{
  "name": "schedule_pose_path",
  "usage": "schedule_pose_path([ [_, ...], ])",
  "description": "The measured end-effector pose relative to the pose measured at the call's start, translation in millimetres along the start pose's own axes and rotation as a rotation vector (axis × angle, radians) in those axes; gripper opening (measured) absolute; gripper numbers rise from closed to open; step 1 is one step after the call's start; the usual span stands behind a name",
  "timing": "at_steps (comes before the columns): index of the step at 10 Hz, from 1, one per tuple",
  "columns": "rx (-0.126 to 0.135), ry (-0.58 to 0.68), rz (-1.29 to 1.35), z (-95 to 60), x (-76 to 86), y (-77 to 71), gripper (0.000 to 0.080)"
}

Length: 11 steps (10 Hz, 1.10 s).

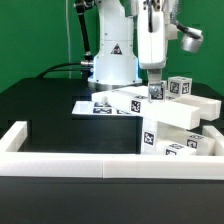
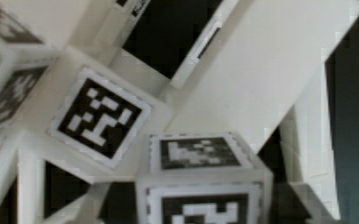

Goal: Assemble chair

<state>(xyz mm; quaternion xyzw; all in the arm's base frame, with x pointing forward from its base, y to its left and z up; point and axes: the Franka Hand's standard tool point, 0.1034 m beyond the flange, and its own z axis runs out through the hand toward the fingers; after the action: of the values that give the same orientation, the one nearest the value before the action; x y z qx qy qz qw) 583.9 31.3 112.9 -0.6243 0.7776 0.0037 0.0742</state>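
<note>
In the exterior view the chair (image 1: 178, 122) is a stack of white slabs and bars with black-and-white tags, at the exterior view's right. My gripper (image 1: 156, 88) reaches straight down onto its top and is shut on a small tagged white chair part (image 1: 157, 93). In the wrist view that part (image 2: 201, 160) sits between my fingers (image 2: 314, 203), its tagged faces towards the camera, with my gripper (image 2: 202, 208) closed on its sides. Beside it stand another tagged block (image 2: 94, 110) and a broad white slab (image 2: 247, 85). Whether the held part is seated in the structure is hidden.
The marker board (image 1: 103, 104) lies flat on the black table in front of the arm's base. A long white border rail (image 1: 70, 166) runs along the table's front and turns up the exterior view's left side (image 1: 16, 133). A green wall stands behind.
</note>
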Motion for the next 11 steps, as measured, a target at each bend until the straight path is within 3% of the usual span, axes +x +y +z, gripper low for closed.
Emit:
schedule_pose_path([
  [4, 0.003, -0.01, 0.055, 0.1, -0.5, -0.4, 0.0306],
  [5, 0.003, -0.01, 0.021, 0.2, -0.6, -0.4, 0.0512],
  [6, 0.003, -0.01, -0.02, 0.2, -0.7, -0.6, 0.0512],
  [7, 0.003, -0.009, -0.119, 0.1, -0.8, -0.7, 0.0619],
  [11, 0.004, -0.008, -0.471, -0.6, -2.4, -1.6, 0.0649],
])
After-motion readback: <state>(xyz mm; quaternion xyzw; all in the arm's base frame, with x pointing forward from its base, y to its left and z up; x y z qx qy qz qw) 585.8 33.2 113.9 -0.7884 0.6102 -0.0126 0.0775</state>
